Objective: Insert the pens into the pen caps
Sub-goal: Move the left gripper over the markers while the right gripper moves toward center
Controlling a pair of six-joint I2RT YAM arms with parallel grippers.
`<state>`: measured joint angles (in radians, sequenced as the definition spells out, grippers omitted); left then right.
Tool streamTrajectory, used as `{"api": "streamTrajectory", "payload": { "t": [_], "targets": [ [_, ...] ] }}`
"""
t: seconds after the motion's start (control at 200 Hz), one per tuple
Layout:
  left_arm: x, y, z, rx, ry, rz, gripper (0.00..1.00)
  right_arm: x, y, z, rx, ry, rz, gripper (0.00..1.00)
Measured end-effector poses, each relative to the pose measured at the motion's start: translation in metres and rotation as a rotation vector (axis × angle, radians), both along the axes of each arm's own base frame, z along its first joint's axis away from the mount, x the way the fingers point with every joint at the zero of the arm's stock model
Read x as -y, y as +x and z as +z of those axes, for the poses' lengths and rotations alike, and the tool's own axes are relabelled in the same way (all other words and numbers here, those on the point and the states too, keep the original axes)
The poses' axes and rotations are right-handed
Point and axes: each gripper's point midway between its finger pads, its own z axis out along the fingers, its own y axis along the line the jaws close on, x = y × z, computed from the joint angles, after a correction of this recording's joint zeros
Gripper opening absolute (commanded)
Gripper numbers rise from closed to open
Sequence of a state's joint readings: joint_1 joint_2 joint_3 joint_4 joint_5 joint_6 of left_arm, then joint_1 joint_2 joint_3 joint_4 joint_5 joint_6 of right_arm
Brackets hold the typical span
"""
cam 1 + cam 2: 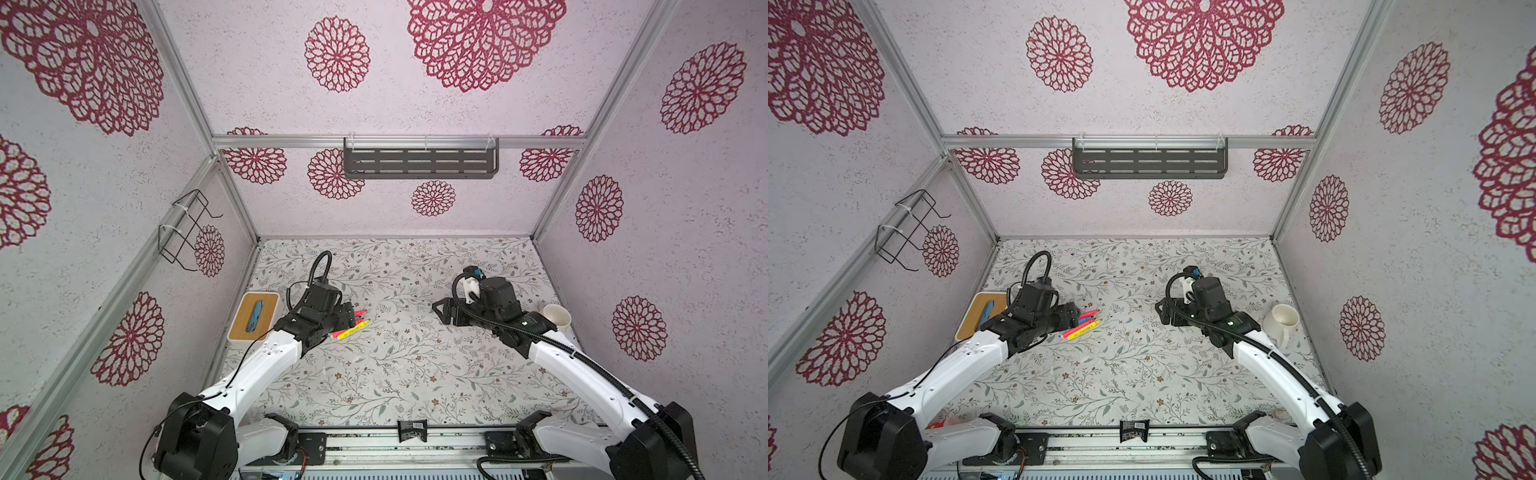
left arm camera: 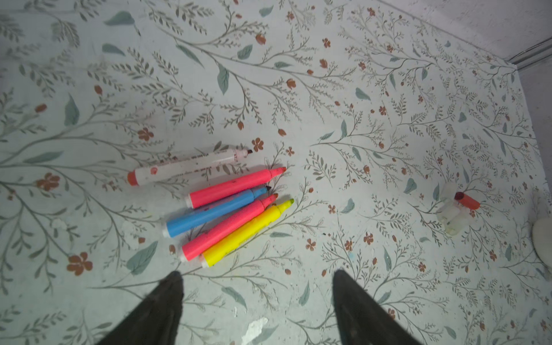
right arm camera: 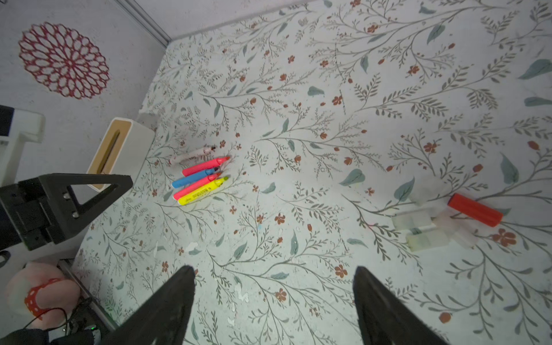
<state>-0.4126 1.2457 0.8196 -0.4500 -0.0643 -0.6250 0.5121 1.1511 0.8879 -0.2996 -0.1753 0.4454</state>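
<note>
We cannot count the clear caps (image 3: 413, 219): they blur into the flowered table cover (image 3: 298, 209). They are bunched against the red cap (image 3: 475, 213), well apart from the wood-topped box (image 1: 239, 322).

In both top views the right claw (image 3: 273, 268) hides the caps and the left claw (image 2: 256, 273) covers the pens' back ends. There we cannot pick out the white pen (image 2: 185, 165) at all.

The pens (image 2: 209, 213) lie uncapped, side by side, near the box, between it and the caps. Both claws hang over the table with fingers spread wide, gripping nothing, the left near the pens and the right near the caps.

The mug (image 1: 1283, 320) sits farthest from the box, half hidden by the right arm in a top view. Something blue sits in the box's slot.
</note>
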Motion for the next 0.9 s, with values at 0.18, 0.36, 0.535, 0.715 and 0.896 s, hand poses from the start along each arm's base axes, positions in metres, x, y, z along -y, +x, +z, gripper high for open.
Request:
{"api": "streamTrajectory", "payload": {
  "t": [0.18,0.36,0.535,0.715,0.896],
  "targets": [
    [0.012,-0.002,-0.032,-0.105,0.03,-0.064,0.68,0.003,0.0,-0.017,-0.021,-0.069,0.013,0.78],
    [0.02,0.001,-0.057,-0.178,0.085,-0.118,0.62,0.008,-0.006,-0.041,-0.047,-0.104,0.022,0.78],
    [0.026,0.017,-0.066,-0.203,0.132,-0.152,0.6,0.01,-0.011,-0.053,-0.058,-0.128,0.033,0.78],
    [0.03,0.03,-0.074,-0.218,0.172,-0.181,0.51,0.009,-0.006,-0.051,-0.035,-0.132,0.04,0.77],
    [0.033,0.037,-0.085,-0.241,0.204,-0.211,0.46,0.006,-0.002,-0.055,-0.043,-0.137,0.042,0.77]
  ]
}}
